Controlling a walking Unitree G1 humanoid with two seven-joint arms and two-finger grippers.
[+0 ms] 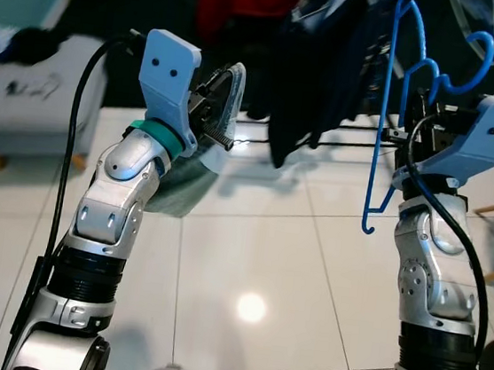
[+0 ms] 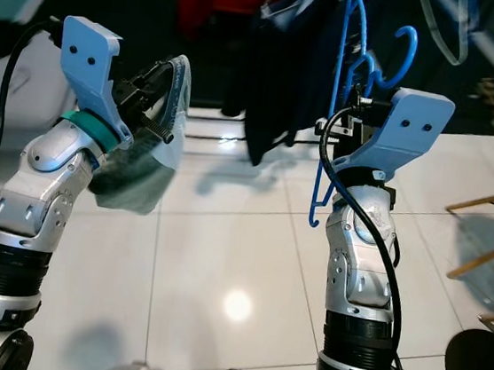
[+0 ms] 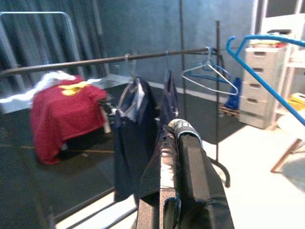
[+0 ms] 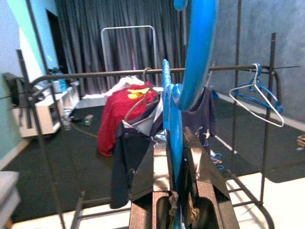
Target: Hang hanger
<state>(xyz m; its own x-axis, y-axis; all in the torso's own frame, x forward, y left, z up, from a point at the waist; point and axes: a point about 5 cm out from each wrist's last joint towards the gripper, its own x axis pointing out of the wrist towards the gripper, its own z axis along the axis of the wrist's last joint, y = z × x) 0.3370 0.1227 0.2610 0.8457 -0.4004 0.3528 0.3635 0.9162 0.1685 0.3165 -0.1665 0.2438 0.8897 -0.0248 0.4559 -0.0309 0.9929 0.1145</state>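
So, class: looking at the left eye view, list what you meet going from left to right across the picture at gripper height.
Left gripper with its blue wrist housing, shut on a grey-green cloth → dark navy garment hanging on the rail → bright blue plastic hanger → right gripper shut on that hanger.

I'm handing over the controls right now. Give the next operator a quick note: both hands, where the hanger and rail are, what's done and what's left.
Right hand: shut on the blue hanger, raised in front of the robot with the hook up.
Left hand: shut on a grey-green cloth that dangles from it.
Clothes rail: ahead, carrying dark garments and a few spare hangers.
Done: hanger picked up and lifted.
Left: bring the hook over the rail, seat it, let go. Hanger is not yet on the rail.
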